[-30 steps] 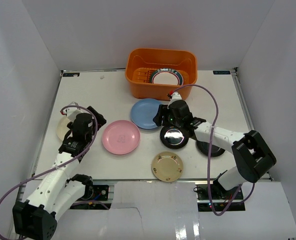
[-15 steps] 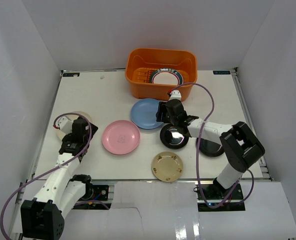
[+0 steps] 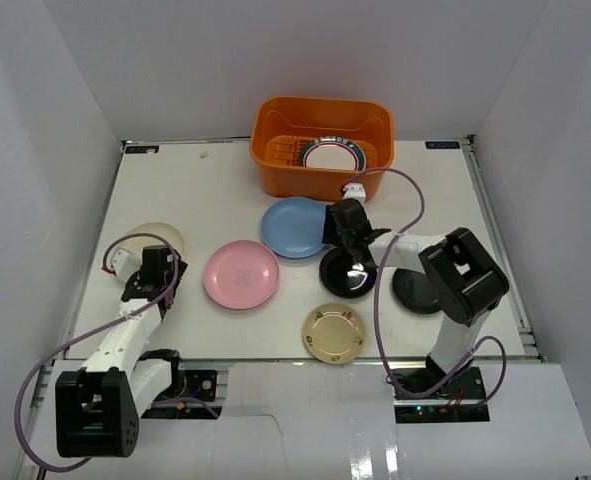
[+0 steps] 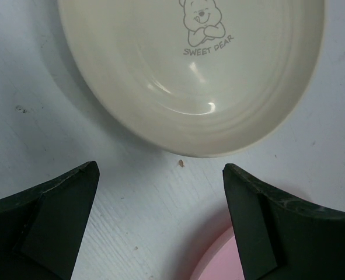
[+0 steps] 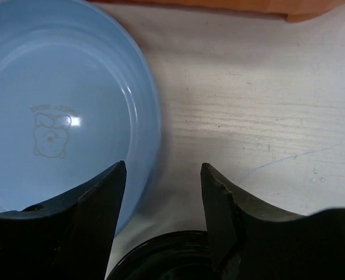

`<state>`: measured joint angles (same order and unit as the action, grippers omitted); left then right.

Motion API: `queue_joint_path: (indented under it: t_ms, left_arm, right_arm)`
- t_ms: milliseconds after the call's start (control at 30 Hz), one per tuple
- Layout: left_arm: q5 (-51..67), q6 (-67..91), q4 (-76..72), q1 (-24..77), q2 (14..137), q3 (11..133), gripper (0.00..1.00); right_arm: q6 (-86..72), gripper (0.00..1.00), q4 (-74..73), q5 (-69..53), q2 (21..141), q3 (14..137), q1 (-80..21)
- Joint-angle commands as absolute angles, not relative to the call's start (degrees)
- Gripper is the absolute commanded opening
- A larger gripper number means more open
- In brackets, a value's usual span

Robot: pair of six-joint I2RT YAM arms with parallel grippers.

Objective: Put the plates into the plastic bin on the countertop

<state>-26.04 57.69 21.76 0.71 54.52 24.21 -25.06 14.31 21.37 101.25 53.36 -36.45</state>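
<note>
Plates: small round dishes lying flat on flat white rectangular countertop, thinly dark-edged, boxed in by plain white walls. Green-rimmed white plate inside orange rectangular plastic bin at far edge. Light blue plate just before bin. Two plain black plates right of centre. Pink plate centre-left, gold plate nearest, cream plate far left, printed with bear and "SWEET DEAR". Left gripper spread wide, empty, low over bare surface just short of cream plate's rim. Right gripper parted, empty, one finger over light blue plate's rim.
</note>
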Motion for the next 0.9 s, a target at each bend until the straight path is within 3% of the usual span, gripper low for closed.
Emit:
queue_joint_path:
  t_ms: [0,200,367,733,867]
  left_arm:
    - [-26.5,59.9,17.8,0.2,56.3,23.1,0.98]
    - [-27.5,60.1,14.8,-2.5,59.1,22.1,0.93]
    - [-28.7,60.5,14.5,-3.1,60.6,22.6,0.84]
    - [-31.4,61.8,14.1,-4.2,63.3,23.2,0.81]
    - [-29.6,61.9,14.5,-4.4,59.1,22.2,0.87]
  right_arm:
    - [-26.5,0.57,16.3,19.5,103.2,56.5,-35.9]
    - [-29.6,0.42,17.5,16.2,106.6,57.6,-35.3]
    - [-30.9,0.12,18.9,15.7,105.3,56.2,-35.3]
    - [-30.0,0.08,24.3,11.3,86.0,48.8,-36.6]
    - [-29.4,0.08,24.2,7.0,82.3,48.3,-37.0]
